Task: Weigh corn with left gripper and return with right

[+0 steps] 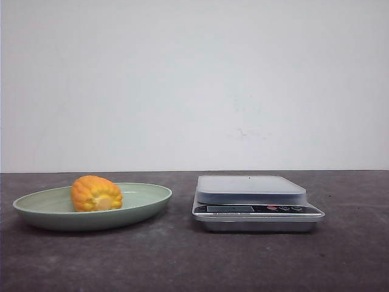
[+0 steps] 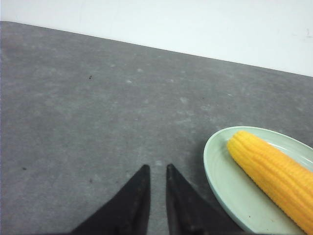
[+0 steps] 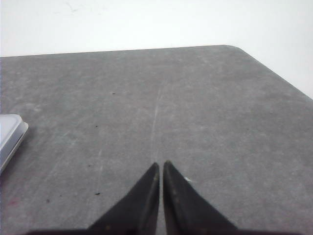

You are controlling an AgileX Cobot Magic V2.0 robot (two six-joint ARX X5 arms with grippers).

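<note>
Against a blank white wall, the grey counter point(image 1: 182, 267) holds, from left to right, the corn point(image 1: 96, 193) lying untouched in a green plate point(image 1: 146, 204) and a bare scale point(image 1: 255, 201), both end effectors point(image 2: 155, 169) point(image 3: 161, 164) closed and empty, so nothing is weighed yet.

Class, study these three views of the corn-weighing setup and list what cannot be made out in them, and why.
1. Scale display reading: front view, too small.
2. Corn far end: left wrist view, cut off by the picture edge.
3. Both arms: absent from the front view; only the left gripper and right gripper fingers show.
4. Scale in right wrist view: only a corner shows.
</note>
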